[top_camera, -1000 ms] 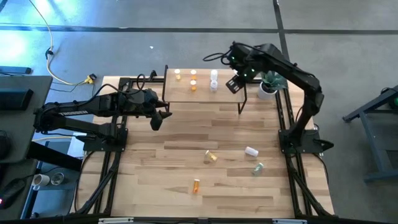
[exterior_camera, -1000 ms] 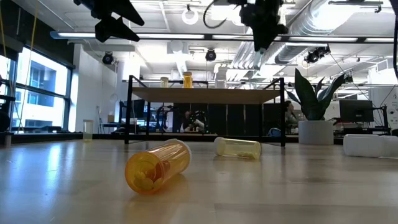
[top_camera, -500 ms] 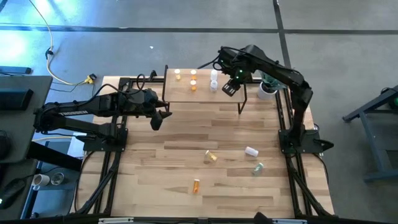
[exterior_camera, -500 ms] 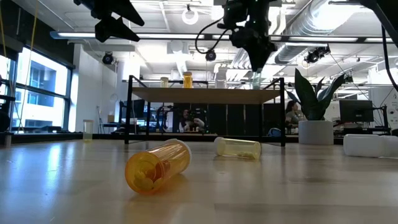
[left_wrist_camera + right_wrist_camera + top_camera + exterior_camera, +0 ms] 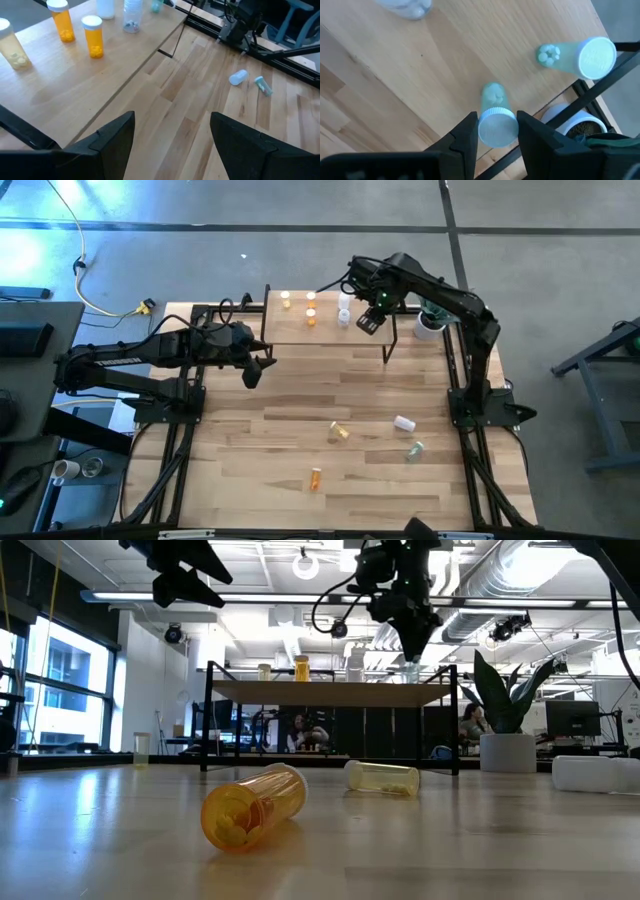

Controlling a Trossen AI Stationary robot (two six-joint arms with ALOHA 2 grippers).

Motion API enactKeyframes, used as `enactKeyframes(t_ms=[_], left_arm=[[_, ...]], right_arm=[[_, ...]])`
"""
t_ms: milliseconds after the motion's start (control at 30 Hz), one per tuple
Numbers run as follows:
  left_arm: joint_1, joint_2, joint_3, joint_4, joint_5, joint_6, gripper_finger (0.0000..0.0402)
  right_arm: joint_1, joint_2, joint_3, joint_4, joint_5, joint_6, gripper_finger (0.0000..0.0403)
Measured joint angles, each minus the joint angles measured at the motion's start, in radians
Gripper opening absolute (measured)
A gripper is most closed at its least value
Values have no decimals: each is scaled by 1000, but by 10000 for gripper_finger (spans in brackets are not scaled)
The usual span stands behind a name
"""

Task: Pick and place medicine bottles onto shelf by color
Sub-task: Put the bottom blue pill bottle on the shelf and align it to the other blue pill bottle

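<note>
high view: shelf (image 5: 325, 330) at the far middle of the table (image 5: 300, 405), the landmark for all places below. on the shelf, a yellow bottle (image 5: 286, 300) at its left end, two orange bottles (image 5: 311, 299) beside it, white and clear bottles (image 5: 344, 309) toward the middle. right gripper (image 5: 369, 321) over the right part of the shelf, clamped on a greenish bottle, not separable here. left gripper (image 5: 252, 370) just off the shelf's left front corner, fingers apart, empty. well in front of the shelf, lying on the table: a yellow bottle (image 5: 340, 432), a white bottle (image 5: 404, 423), a greenish bottle (image 5: 415, 449), and an orange bottle (image 5: 316, 478) farthest from it.

low view: shelf (image 5: 330, 692) seen edge-on on black legs; right gripper (image 5: 411, 640) directly above its right end; left gripper (image 5: 185, 565) higher, beyond its left end. orange bottle (image 5: 252, 806) and yellow bottle (image 5: 382, 776) on their sides in front of the shelf.

left wrist view: open left fingers (image 5: 107, 142) framing bare table in front of the shelf (image 5: 75, 75); orange bottles (image 5: 92, 36) upright on the shelf.

right wrist view: right fingers (image 5: 465, 137) closed on the white cap of a greenish bottle (image 5: 495, 115), held upright with its base at the shelf (image 5: 435, 65); whether touching, cannot tell. second greenish bottle (image 5: 577, 56) upright near the shelf's edge.
</note>
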Motion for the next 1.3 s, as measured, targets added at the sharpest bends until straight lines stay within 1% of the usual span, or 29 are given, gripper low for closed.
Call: enactKeyframes(t_ms=[333,1100,1300], left_arm=[[0,0,0,0,0,3,248],[0,0,0,0,1,3,248],[0,0,0,0,1,3,248]], right_arm=[[0,0,0,-3,-32,-1,112],[0,0,0,-3,-24,-16,115],[0,-1,0,-3,-17,-26,133]])
